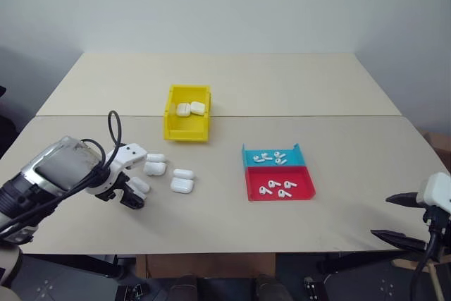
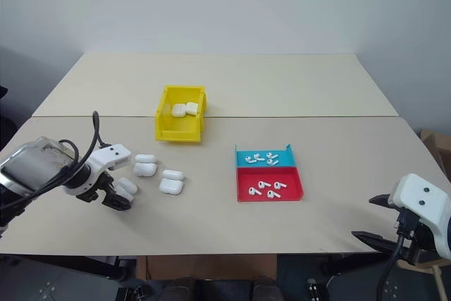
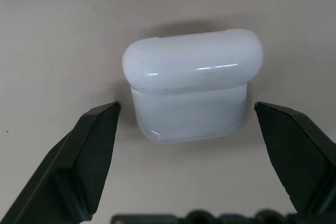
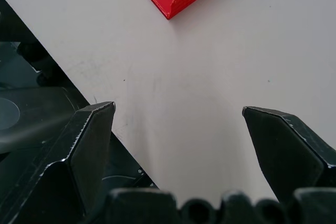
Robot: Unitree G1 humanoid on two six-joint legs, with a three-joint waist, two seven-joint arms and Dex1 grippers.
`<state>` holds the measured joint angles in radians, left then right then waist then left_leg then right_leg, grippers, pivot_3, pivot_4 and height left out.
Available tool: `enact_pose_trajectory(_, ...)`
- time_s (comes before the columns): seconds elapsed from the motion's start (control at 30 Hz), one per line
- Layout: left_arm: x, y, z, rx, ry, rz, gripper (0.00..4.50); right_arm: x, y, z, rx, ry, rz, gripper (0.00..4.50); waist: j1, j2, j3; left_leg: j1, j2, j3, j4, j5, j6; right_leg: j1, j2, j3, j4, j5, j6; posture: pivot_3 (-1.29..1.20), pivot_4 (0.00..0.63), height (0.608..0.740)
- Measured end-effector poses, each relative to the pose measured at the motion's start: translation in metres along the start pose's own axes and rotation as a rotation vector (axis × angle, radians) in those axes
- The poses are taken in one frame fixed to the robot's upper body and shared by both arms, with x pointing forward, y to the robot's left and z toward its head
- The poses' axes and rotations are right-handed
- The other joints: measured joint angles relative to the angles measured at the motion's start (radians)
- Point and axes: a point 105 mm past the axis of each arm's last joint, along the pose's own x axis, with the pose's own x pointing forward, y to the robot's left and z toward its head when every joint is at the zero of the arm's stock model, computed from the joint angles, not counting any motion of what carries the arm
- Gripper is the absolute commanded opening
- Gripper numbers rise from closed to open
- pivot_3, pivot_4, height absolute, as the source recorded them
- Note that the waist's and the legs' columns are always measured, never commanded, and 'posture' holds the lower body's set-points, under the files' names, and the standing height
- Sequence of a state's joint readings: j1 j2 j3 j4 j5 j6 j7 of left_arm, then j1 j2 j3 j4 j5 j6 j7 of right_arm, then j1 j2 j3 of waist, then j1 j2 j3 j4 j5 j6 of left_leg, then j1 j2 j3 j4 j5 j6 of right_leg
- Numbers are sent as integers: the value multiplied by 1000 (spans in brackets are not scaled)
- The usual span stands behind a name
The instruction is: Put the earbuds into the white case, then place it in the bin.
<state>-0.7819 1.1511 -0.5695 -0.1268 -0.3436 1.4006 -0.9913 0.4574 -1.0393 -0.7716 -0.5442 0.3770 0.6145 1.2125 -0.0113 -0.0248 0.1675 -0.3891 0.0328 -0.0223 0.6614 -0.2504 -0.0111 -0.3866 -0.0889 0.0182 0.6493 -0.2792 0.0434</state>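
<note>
One white case (image 3: 191,85) glossy, rounded, lid open, lying on table (image 3: 63,35).

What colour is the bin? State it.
Bright yellow bin, clearest in the left eye view.

Bright, even overhead light; a soft shadow lies beside the white case (image 3: 191,85), whose lid carries thin glare streaks.

Left forearm (image 1: 53,167): silver-grey metallic shell, black cables looping above the wrist, white housing behind the left gripper (image 1: 134,197), which had two black wedge-shaped fingers. Right wrist housing (image 2: 423,202): white, two small dark dots, black cable beneath; right gripper (image 1: 398,218) had matching black tapered fingers.
</note>
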Motion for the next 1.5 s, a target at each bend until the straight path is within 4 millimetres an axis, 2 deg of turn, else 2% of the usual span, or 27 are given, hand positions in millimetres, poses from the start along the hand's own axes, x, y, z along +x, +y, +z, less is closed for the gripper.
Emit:
enact_pose_trajectory(0.07,0,0,0,1,0,4,4476,1,1,0,-3,-2,-4,4500,0,0,0,0,0,0,0,0,0,0,0,0,0,0,0,0,150,740)
enact_pose_trajectory(0.1,0,0,0,1,0,5,4291,1,1,0,-2,-2,-5,4500,0,0,0,0,0,0,0,0,0,0,0,0,0,0,0,0,150,740)
enact_pose_trajectory(0.17,1,1,0,2,0,14,3885,2,1,0,-2,-1,-4,4500,0,0,0,0,0,0,0,0,0,0,0,0,1,0,0,0,150,740)
enact_pose_trajectory(0.3,1,2,1,3,-1,22,2743,2,2,1,-5,-1,-4,4500,0,0,0,0,0,0,0,0,0,0,0,0,0,0,0,0,150,740)
enact_pose_trajectory(0.67,0,3,4,24,-49,8,2743,3,1,1,-6,-3,-5,4500,0,0,0,0,0,0,0,0,0,0,0,0,1,0,0,0,150,740)
enact_pose_trajectory(0.77,-15,3,4,51,-108,-30,2743,2,0,2,-10,0,-1,4500,-1,0,0,0,0,0,0,0,0,0,0,0,0,0,0,0,150,740)
enact_pose_trajectory(0.8,-25,8,2,64,-135,-25,2743,2,0,3,-14,1,3,4500,-4,0,0,0,0,0,0,0,0,0,0,0,0,0,0,0,150,740)
enact_pose_trajectory(0.9,-51,18,-14,94,-184,-30,2743,-1,-1,4,-19,-1,4,4500,-8,0,0,1,1,1,0,0,0,-1,0,1,0,0,0,0,150,740)
enact_pose_trajectory(0.97,-59,15,-17,112,-227,-68,2743,-2,-3,4,-18,-3,-2,4500,-3,1,0,1,1,1,0,0,0,0,0,0,0,0,0,0,150,740)
enact_pose_trajectory(1.07,-71,5,-8,153,-414,-153,2743,-6,-10,13,-50,-10,-11,4500,6,1,0,2,1,1,0,1,-1,1,-2,-1,0,0,0,0,150,740)
enact_pose_trajectory(1.17,-75,3,19,214,-773,-109,2743,-9,-17,32,-86,-22,-7,4500,14,4,-2,2,0,2,1,1,-2,2,-2,0,0,1,1,0,150,740)
enact_pose_trajectory(1.23,-57,1,24,214,-900,-78,2743,-9,-22,45,-115,10,11,4500,12,4,-2,2,0,2,1,1,-2,2,-2,0,0,2,0,0,150,740)
enact_pose_trajectory(1.33,-32,-19,26,228,-1005,-148,2743,-5,-25,59,-151,48,36,4500,8,1,-2,0,1,2,1,1,-2,0,-1,0,0,2,0,0,150,740)
enact_pose_trajectory(1.5,-32,-50,53,277,-1375,-171,2743,9,-18,83,-223,91,123,4500,12,3,-3,0,0,3,2,1,-2,0,-3,1,0,3,1,0,150,740)
